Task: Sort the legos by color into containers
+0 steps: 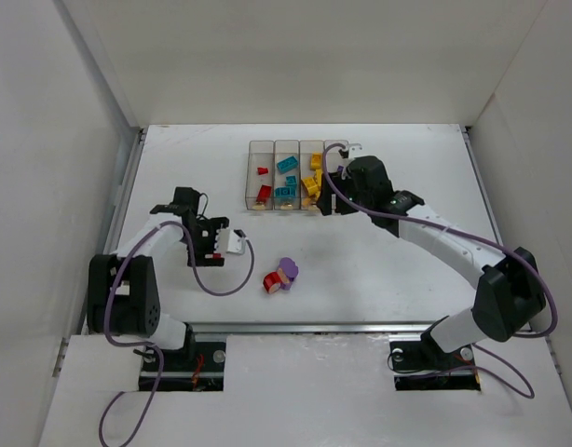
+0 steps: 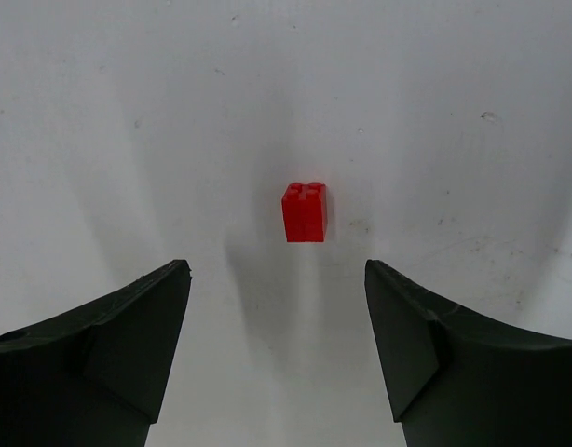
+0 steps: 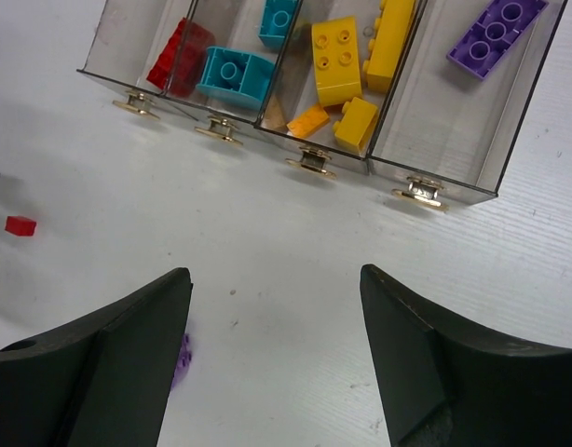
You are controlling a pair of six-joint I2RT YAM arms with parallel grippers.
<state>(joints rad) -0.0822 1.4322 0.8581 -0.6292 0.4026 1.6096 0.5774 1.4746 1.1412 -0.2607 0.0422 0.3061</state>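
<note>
Four clear bins [image 1: 262, 149] stand in a row at the back. In the right wrist view they hold, left to right, red [image 3: 179, 56], teal [image 3: 235, 76], yellow [image 3: 337, 47] and purple [image 3: 496, 33] bricks. My right gripper [image 1: 333, 194] is open and empty [image 3: 275, 279], above the table just in front of the bins. It hides the rightmost bin in the top view. My left gripper [image 1: 212, 250] is open [image 2: 277, 279]. A small red brick [image 2: 305, 211] lies on the table just beyond its fingertips. A red and purple clump [image 1: 279, 277] lies mid-table.
White walls [image 1: 72, 140] enclose the table on the left, back and right. The small red brick also shows far left in the right wrist view [image 3: 20, 225]. A bit of purple [image 3: 182, 358] peeks out beside my right gripper's left finger.
</note>
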